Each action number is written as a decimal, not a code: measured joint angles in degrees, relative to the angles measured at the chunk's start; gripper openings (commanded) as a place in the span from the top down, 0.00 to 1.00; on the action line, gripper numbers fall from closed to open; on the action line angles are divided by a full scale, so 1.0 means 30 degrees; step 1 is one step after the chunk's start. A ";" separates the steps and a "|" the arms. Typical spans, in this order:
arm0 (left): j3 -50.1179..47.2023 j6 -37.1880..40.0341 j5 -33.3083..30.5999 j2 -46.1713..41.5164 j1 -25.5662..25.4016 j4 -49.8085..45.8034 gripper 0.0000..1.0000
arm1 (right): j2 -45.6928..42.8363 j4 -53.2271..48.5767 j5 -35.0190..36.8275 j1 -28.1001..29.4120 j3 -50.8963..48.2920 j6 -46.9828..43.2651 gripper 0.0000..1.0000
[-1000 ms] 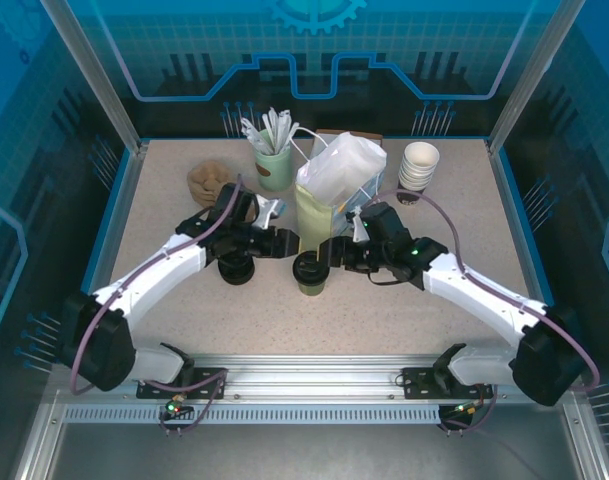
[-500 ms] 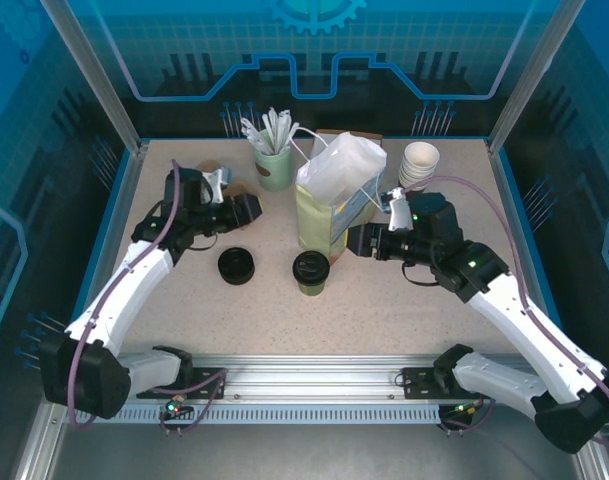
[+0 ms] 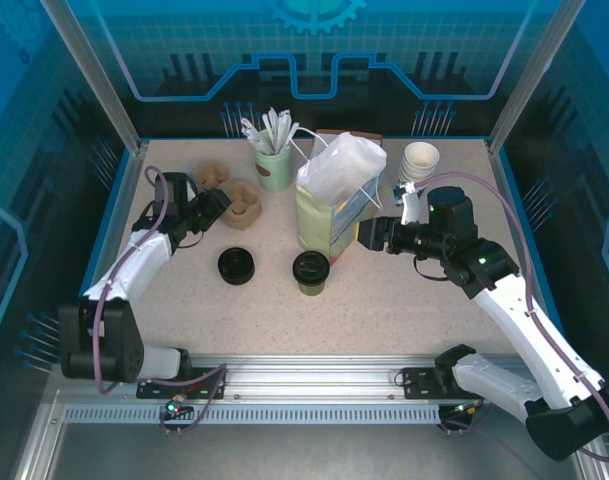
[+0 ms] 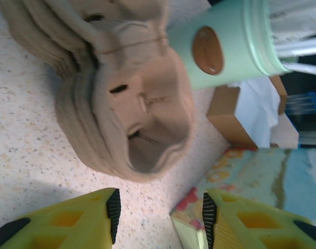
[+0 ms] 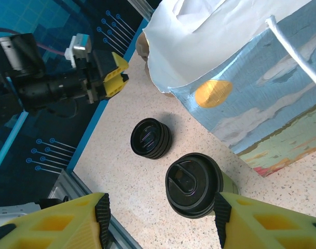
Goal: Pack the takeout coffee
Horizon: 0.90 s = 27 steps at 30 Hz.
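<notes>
Speckled beige table (image 3: 384, 310) inside blue-walled enclosure. Printed paper bag (image 3: 327, 218) upright mid-table, white paper (image 3: 346, 165) bulging from top; white handle (image 5: 287, 39) on its side. Stack of black lids (image 3: 236, 266) left of bag, in front, well apart from it. Nested brown pulp cup carriers (image 3: 242, 205) at back left. Mint-green cup of white stirrers (image 3: 275, 168) just behind carriers, brown oval label (image 4: 208, 50) on its side. Brown cardboard box (image 4: 228, 116) behind bag. Stack of white lidless cups (image 3: 419, 165) at back right.
</notes>
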 measured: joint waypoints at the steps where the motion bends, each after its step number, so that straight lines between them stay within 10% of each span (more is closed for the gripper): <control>1: 0.0000 -0.0109 0.0000 0.0393 0.0160 0.0131 0.54 | 0.0087 0.0051 -0.0124 -0.0007 0.0000 0.0007 0.43; 27: 0.2025 -0.0532 0.0102 0.4299 0.0845 0.0925 0.58 | 0.0510 0.0233 -0.0554 -0.0226 -0.0015 0.0022 0.43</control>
